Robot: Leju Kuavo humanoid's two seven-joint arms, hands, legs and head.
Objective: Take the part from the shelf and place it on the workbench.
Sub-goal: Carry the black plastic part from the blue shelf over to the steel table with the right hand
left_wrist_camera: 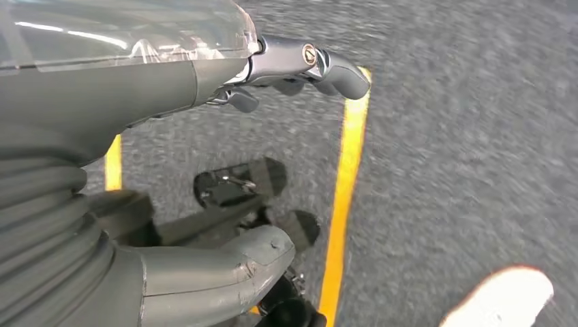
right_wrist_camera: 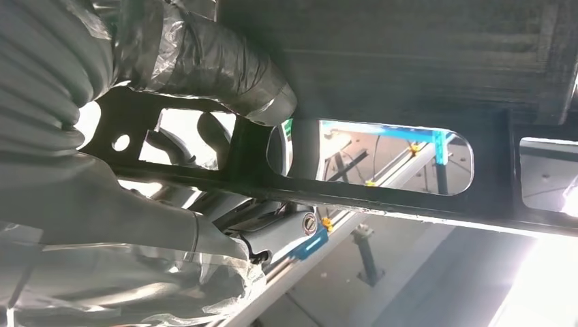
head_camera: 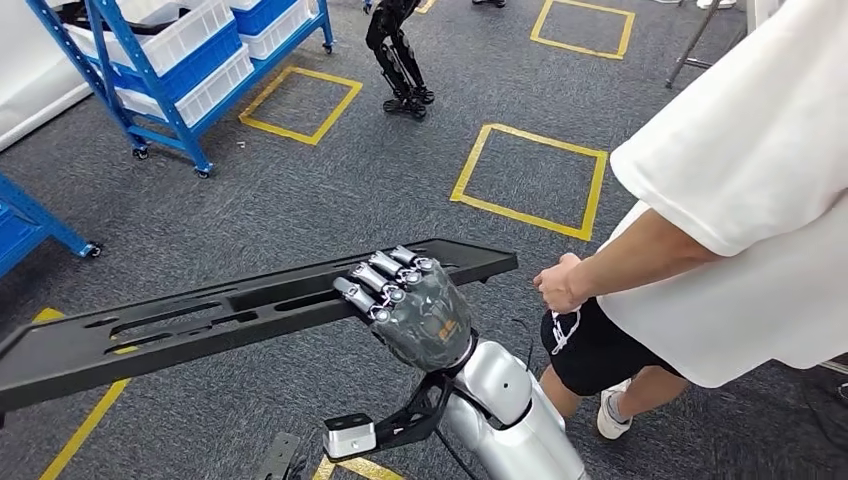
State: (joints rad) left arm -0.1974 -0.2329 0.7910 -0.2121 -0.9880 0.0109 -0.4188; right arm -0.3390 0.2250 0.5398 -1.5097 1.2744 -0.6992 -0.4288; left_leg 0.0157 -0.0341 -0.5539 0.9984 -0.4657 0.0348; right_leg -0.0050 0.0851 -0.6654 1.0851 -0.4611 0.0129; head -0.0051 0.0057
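Note:
A long flat black part (head_camera: 230, 310) with several slots is carried level above the grey carpet, running from the lower left edge to the middle of the head view. My right hand (head_camera: 405, 305) grips its near edge right of the middle, fingers curled over the top. In the right wrist view the underside of the part (right_wrist_camera: 409, 75) lies against my right hand (right_wrist_camera: 102, 177), with the thumb (right_wrist_camera: 225, 75) pressed on it. My left hand (left_wrist_camera: 123, 88) hangs over the floor with fingers apart and nothing in it.
A person in a white shirt (head_camera: 740, 180) stands close on the right, one hand (head_camera: 555, 285) near the part's right end; a white shoe (left_wrist_camera: 504, 300) is on the floor. Blue shelves with white bins (head_camera: 180, 50) stand far left. Another robot's legs (head_camera: 400, 60) stand ahead.

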